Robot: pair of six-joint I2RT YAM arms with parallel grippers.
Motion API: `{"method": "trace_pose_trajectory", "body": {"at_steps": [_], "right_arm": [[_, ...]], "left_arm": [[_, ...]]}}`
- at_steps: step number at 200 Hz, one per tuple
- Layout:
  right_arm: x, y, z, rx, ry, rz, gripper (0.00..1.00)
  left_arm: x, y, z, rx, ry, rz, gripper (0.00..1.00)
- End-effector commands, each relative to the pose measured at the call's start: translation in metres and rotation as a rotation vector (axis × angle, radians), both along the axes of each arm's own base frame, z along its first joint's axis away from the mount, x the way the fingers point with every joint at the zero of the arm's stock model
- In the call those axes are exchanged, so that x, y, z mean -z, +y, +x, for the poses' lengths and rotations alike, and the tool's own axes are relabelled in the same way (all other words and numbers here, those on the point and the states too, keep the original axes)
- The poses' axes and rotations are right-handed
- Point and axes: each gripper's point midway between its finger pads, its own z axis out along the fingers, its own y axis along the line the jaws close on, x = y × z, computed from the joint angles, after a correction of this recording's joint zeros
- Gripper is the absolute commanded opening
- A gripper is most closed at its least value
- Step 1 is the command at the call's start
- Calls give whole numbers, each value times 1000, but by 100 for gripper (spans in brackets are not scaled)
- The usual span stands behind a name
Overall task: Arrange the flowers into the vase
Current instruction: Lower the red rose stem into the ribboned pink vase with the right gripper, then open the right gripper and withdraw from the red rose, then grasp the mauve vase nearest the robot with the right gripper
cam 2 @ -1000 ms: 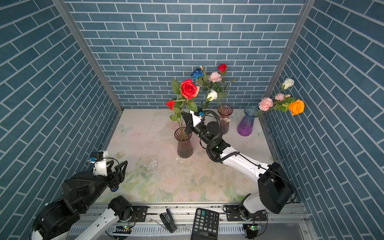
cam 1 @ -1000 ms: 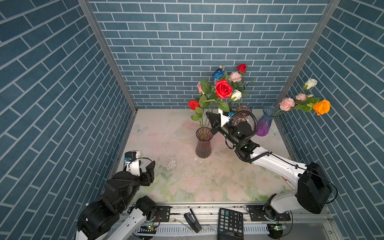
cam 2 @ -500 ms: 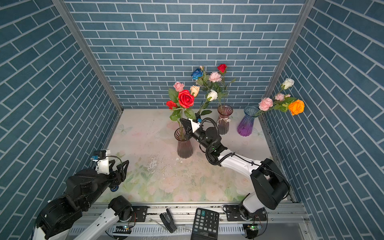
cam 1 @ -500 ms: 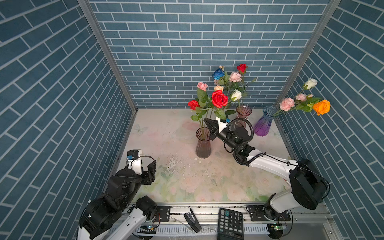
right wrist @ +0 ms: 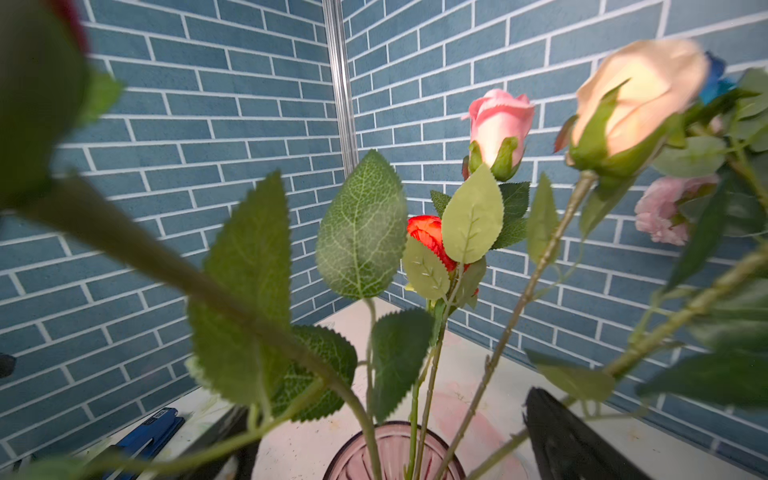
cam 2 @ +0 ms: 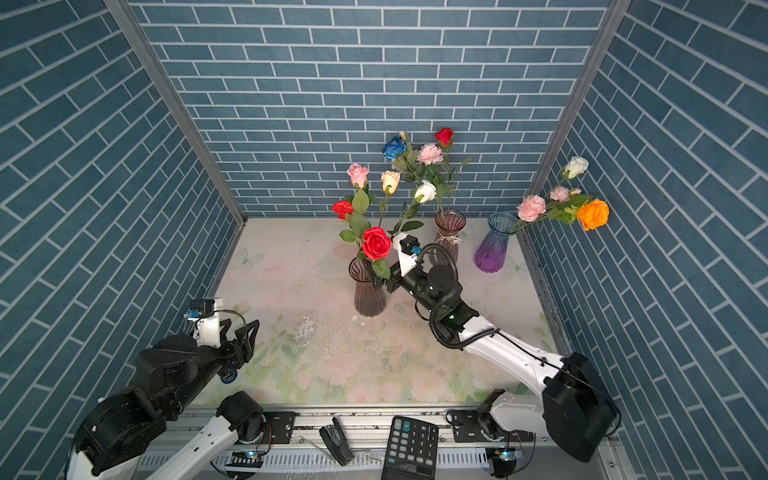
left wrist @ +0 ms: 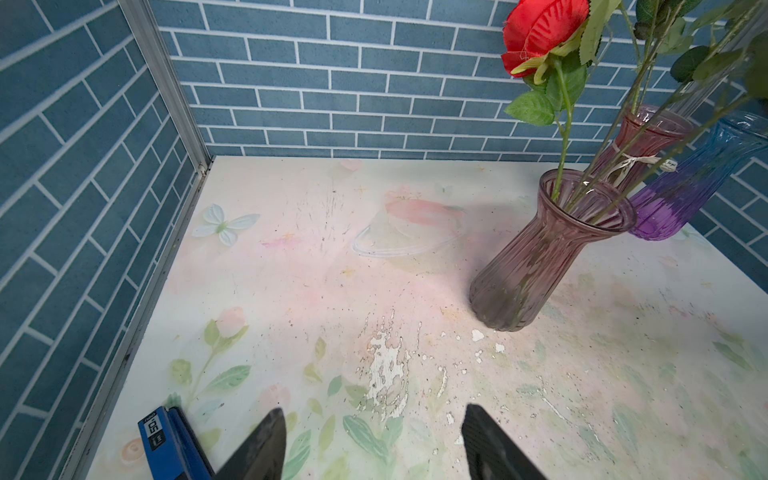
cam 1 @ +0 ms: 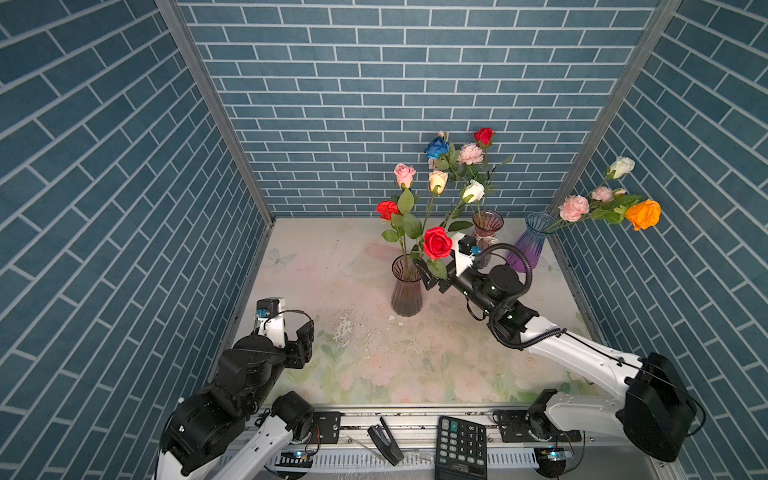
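Flowers (cam 1: 411, 224): artificial, with cloth petals, toothed green leaves and thin wiry stems. Noted from the right pincer (right wrist: 389, 400) outward.

- Right pincer: jaws spread wide, gripping nothing. They straddle the mouth of a ribbed smoky-pink vase (cam 1: 406, 291). In the wrist view several stems rise out of that vase between the two fingers (right wrist: 573, 440).
- Closest, just over the jaws: big red rose (cam 1: 437, 243), fully opened, stem running down into the vase.
- Just past it, same vase: small red rose (cam 1: 388, 209), sitting low; pink bud (cam 1: 404, 174), the tallest; peach bud (cam 1: 437, 181) beside that.
- White rose (cam 1: 473, 191) leans away on a slanted stem. I cannot tell which vase it stands in.
- Beyond the pincer, toward the back wall: second pink vase (cam 1: 487, 224) with a string tag. It holds a blue rose (cam 1: 436, 147), a frilly pink bloom (cam 1: 471, 153) and a red bud (cam 1: 483, 136).
- To the pincer's right: blue-to-purple vase (cam 1: 528, 245), its bunch tipped toward the side wall. In it are a pale pink bloom (cam 1: 573, 208), a white bud (cam 1: 621, 167) and an orange rose (cam 1: 643, 214).
- Left pincer (left wrist: 374, 411): well apart from every vase, near the front left corner. Jaws apart and empty, above the floral-print mat (cam 1: 374, 365).
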Motion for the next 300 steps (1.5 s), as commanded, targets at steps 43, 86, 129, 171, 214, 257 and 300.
{"method": "trace_pose_trajectory", "body": {"at_steps": [43,86,129,171,214,257,300], "right_arm": [[19,-68,-45,96,80,-23,99],[46,-84,-72,43,226,19,98],[115,-98,-74,112,578,101,99],[174,-116,-74,227,772,159,99],[211,-115,-63,280,802,191,99],[220,-61,-43,215,762,9,94],[198,-8,-34,144,419,-109,96]], "left_arm": [[2,1,2,-9,-3,5,72],[4,2,2,-18,-2,2,75],[5,0,1,-2,-11,-11,78],[9,-7,4,25,8,-5,89],[11,-11,6,37,24,4,100],[6,-3,0,17,-17,-21,100],[1,2,-6,7,-54,-41,100]]}}
